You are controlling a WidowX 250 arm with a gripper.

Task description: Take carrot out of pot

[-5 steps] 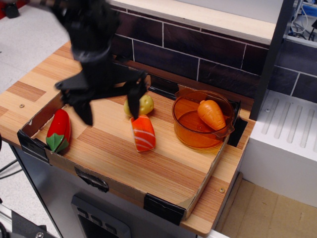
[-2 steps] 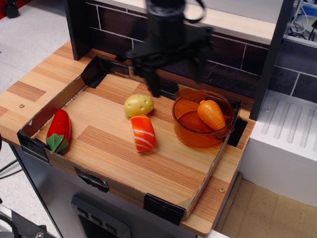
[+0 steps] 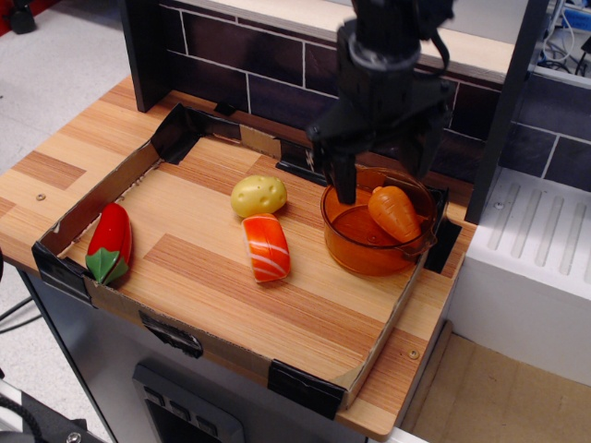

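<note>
Orange is what draws the eye: the carrot (image 3: 393, 212) lies tilted inside the translucent orange pot (image 3: 355, 249) at the right end of the cardboard-edged tray (image 3: 111, 300), leaning against the far right wall with its tip pointing down toward the front. A second ago the black gripper (image 3: 380, 180) was hanging over the left half of the tray, near the red pepper (image 3: 110, 242); since then it has swung across past the potato (image 3: 258, 196) and the salmon sushi piece (image 3: 266, 247) and now sits over the back of the pot. Its jaws are spread wide and hold nothing, one finger (image 3: 344, 180) reaching down in front of the pot's back-left rim, the other on the right behind the carrot. None of the toys has shifted during the sweep.

So the approach looks done and the grab is what's left. From where I stand, the carrot seems to sit between the two fingers or a little to the front of them, though how high the tips are above it I can't tell. It probably needs to drop lower and close, and that glossy, sloping cone could slip out sideways
</note>
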